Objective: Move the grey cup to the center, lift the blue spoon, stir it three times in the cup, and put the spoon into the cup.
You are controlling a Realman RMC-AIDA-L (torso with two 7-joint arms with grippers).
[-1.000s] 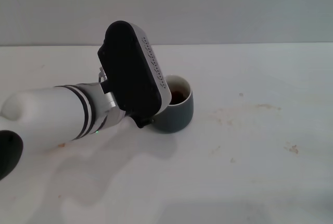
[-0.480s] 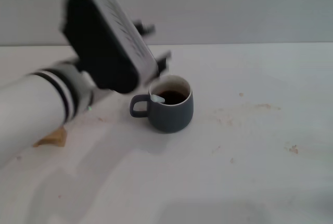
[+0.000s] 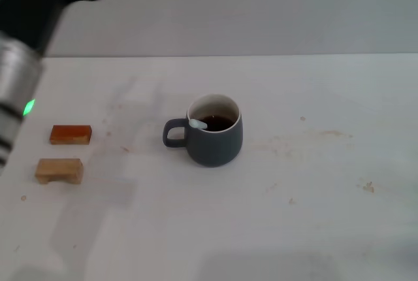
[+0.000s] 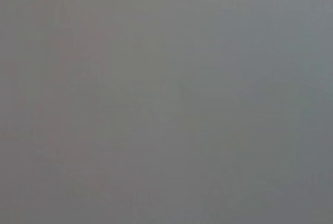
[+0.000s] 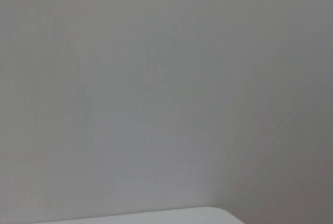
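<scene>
The grey cup (image 3: 215,131) stands upright near the middle of the white table (image 3: 313,215), its loop handle pointing left, with dark brown liquid inside. The blue spoon (image 3: 196,124) rests in the cup; only the pale tip of its handle shows over the left rim. My left arm (image 3: 23,39) is raised at the far upper left of the head view, well away from the cup, and its fingers are out of frame. My right gripper is not in view. The left wrist view shows only a blank grey surface.
An orange-red block (image 3: 70,134) and a tan wooden block (image 3: 59,170) lie at the table's left side. Faint stains (image 3: 326,136) mark the table right of the cup. The right wrist view shows a wall and a strip of table edge (image 5: 156,216).
My left arm has lifted away from the cup and swung up to the far upper left, uncovering the cup, the spoon in it and the two blocks.
</scene>
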